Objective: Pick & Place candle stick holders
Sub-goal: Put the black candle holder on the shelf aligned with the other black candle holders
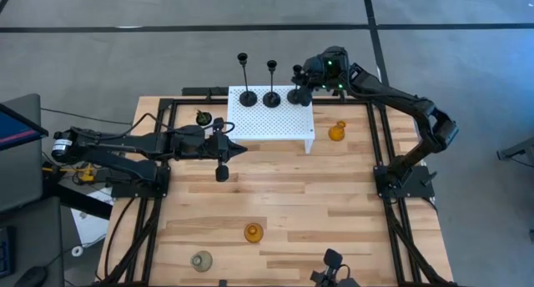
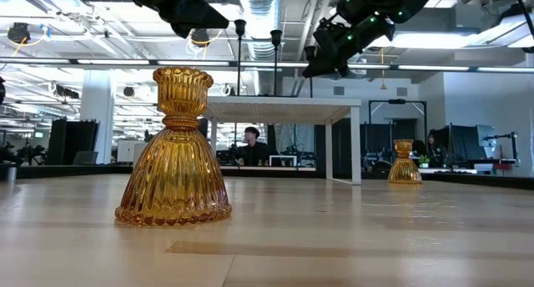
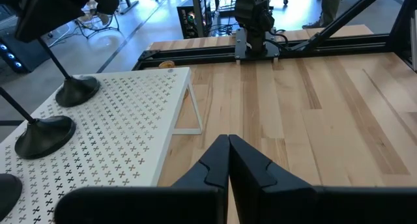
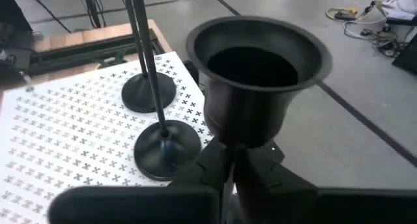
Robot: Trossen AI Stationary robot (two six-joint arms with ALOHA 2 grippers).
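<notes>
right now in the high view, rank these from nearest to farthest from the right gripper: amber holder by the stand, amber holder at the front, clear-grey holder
From the right gripper, at the white stand's back right corner:
1. Amber holder by the stand, just off its right side.
2. Amber holder at the front, mid-table.
3. Clear-grey holder, front left.

Your inventory: six candle stick holders.

- Three black thin-stemmed ones, upright in a row along the white perforated stand's (image 1: 271,120) far edge: the tallest black holder (image 1: 247,95), the middle black holder (image 1: 272,97), and the shortest black holder (image 4: 255,81), cup-topped, with the right tool (image 4: 231,160) closed on its stem.
- One amber glass holder (image 1: 337,132), ribbed and bulbous, upright on the tabletop (image 1: 334,203) just beside the stand.
- A second amber holder (image 1: 254,232), upright near the front edge.
- A clear-grey glass holder (image 1: 201,259), near that second amber one.
</notes>
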